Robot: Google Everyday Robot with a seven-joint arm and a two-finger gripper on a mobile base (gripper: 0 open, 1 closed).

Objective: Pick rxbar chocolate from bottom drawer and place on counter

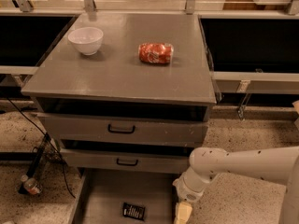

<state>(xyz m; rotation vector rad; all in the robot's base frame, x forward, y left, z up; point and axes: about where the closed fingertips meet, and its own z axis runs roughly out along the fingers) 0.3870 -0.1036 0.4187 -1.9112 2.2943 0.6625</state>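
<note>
The rxbar chocolate (133, 211), a small black wrapper, lies flat on the grey floor of the open bottom drawer (103, 195), near the picture's lower edge. My white arm reaches in from the right, and its wrist bends down over the drawer's right side. The gripper (182, 213) points downward at the lower edge, about a hand's width to the right of the bar and apart from it. Only a yellowish part of it shows. The counter (117, 73) is the broad grey top of the cabinet above.
A white bowl (86, 40) stands at the counter's back left and a red soda can (155, 53) lies on its side near the back middle. Two grey drawers with black handles (121, 129) sit above the open one. Cables and a bottle (30, 185) lie on the floor left.
</note>
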